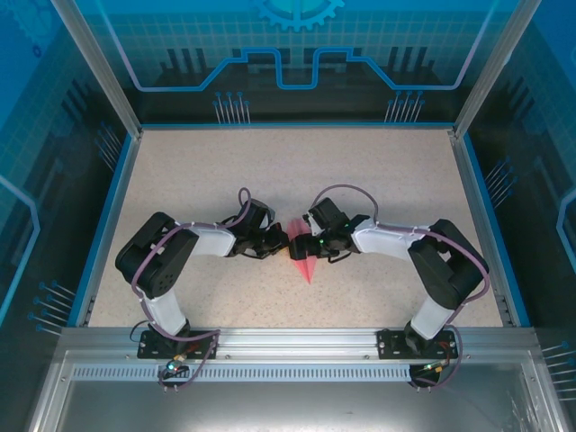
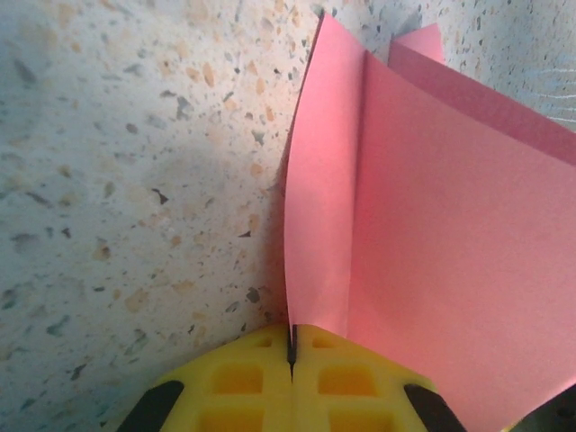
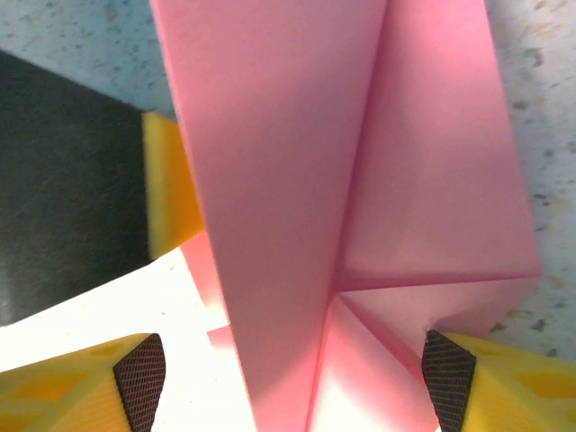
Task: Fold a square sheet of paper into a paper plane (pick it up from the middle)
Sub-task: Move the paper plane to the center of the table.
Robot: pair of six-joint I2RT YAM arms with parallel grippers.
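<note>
At the middle of the table (image 1: 360,171), the paper plane (image 1: 304,263) lay between the two arms, its point aimed toward the near edge. The left gripper (image 2: 291,346) was clamped tight on one raised edge of the pink paper, its yellow fingers (image 2: 238,382) pressed together with the sheet pinched between them. The right gripper (image 3: 295,369) stood wide apart, a finger on either side of the plane, gripping nothing; one dark pad (image 3: 448,373) sat just beside a folded corner.

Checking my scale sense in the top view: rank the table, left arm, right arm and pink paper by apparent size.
1. table
2. left arm and right arm, too alike to rank
3. pink paper
</note>
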